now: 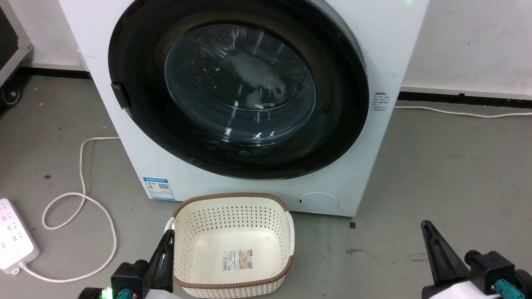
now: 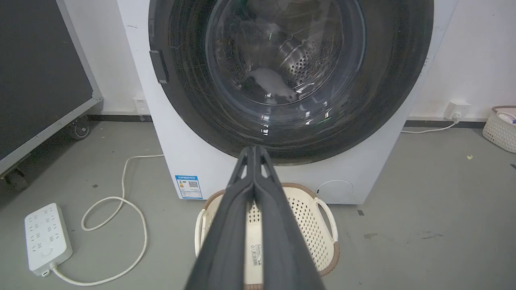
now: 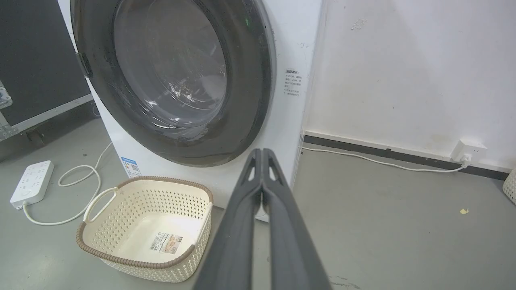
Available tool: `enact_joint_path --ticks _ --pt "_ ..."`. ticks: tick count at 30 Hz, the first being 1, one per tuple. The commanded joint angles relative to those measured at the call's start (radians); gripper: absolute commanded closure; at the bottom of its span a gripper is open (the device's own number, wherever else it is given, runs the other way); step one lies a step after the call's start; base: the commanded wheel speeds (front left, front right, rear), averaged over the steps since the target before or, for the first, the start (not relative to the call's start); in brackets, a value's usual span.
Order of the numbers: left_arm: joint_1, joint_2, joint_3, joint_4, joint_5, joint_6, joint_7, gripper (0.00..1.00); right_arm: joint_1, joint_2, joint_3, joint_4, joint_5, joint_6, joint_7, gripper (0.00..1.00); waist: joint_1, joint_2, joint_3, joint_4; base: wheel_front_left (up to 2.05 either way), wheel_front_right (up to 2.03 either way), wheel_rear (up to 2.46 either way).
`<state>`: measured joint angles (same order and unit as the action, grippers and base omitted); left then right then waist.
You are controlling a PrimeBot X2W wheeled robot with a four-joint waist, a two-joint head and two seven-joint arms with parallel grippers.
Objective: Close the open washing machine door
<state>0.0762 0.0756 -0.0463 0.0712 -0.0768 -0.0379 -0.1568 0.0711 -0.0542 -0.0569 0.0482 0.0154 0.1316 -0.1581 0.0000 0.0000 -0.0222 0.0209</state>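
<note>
The white washing machine [image 1: 266, 189] stands before me on the grey floor. Its round black-framed door [image 1: 341, 124] with the bulging glass window [image 1: 240, 83] lies flat against the machine's front, its handle at the left rim. The door [image 2: 387, 100] and door [image 3: 250, 100] look the same in both wrist views. My left gripper [image 1: 168, 234] hangs low at the lower left beside the basket, shut with nothing in it [image 2: 254, 150]. My right gripper [image 1: 424, 226] sits at the lower right over bare floor, also shut and empty [image 3: 262, 152]. Both are well short of the machine.
A cream perforated basket [image 1: 286, 232] stands on the floor just in front of the machine. A white power strip [image 1: 12, 238] and its looped cable [image 1: 83, 199] lie at the left. A black wheeled case [image 2: 40, 80] stands far left. A wall socket [image 3: 467, 151] sits at the right.
</note>
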Motion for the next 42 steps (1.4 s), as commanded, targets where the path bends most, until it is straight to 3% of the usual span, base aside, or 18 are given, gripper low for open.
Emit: enact_joint_path --ticks 1,42 --pt "-0.017 -0.003 0.004 -0.007 0.009 0.005 0.008 1.00 -0.020 0.002 0.003 -0.009 -0.006 0.000 0.009 1.00 0.0000 0.0000 0.000 0.000 0.00 0.00 0.00" --pt "-0.053 -0.016 0.030 -0.046 0.050 0.025 0.098 1.00 -0.051 0.003 0.036 -0.033 -0.012 -0.001 0.099 1.00 0.0000 0.0000 0.014 -0.013 0.00 0.00 0.00"
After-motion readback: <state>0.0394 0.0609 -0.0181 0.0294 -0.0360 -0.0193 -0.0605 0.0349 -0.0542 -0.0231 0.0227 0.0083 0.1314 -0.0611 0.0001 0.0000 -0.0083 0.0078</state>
